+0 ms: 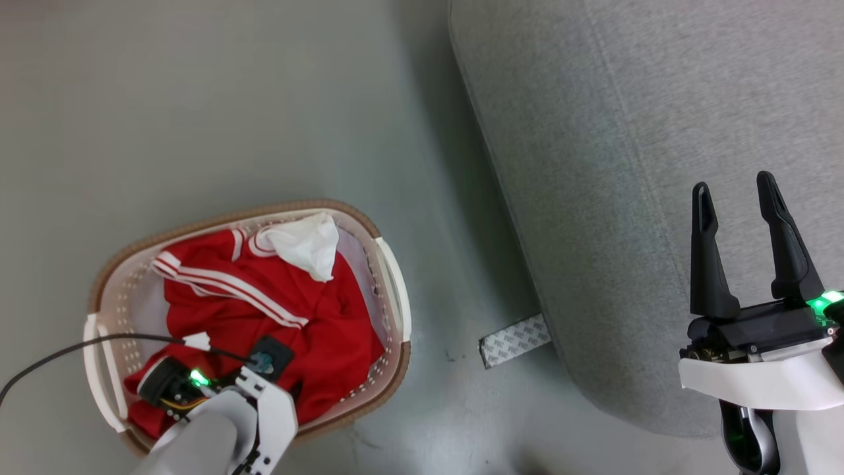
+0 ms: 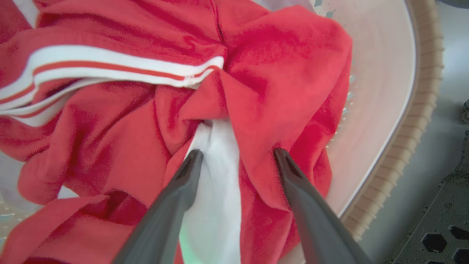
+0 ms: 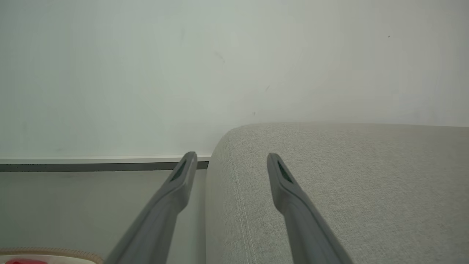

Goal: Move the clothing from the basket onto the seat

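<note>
The red clothing (image 1: 264, 310) with white stripe trim lies crumpled in the cream basket (image 1: 393, 277) on the floor at lower left. My left arm reaches down into the basket; its fingers are hidden under the wrist in the head view. In the left wrist view my left gripper (image 2: 236, 156) is open, its tips resting on the red clothing (image 2: 278, 88) either side of a fold with a white panel (image 2: 220, 176). My right gripper (image 1: 742, 198) is open and empty above the grey seat (image 1: 626, 132). The right wrist view shows the same right gripper (image 3: 231, 157) over the seat (image 3: 348, 183).
A patterned grey strip (image 1: 514, 340) lies on the floor at the seat's base. Bare grey-green floor (image 1: 264, 99) spreads between basket and seat. A black cable (image 1: 66, 353) runs from my left wrist across the basket rim. A pale wall (image 3: 220, 73) with a dark baseboard stands beyond the seat.
</note>
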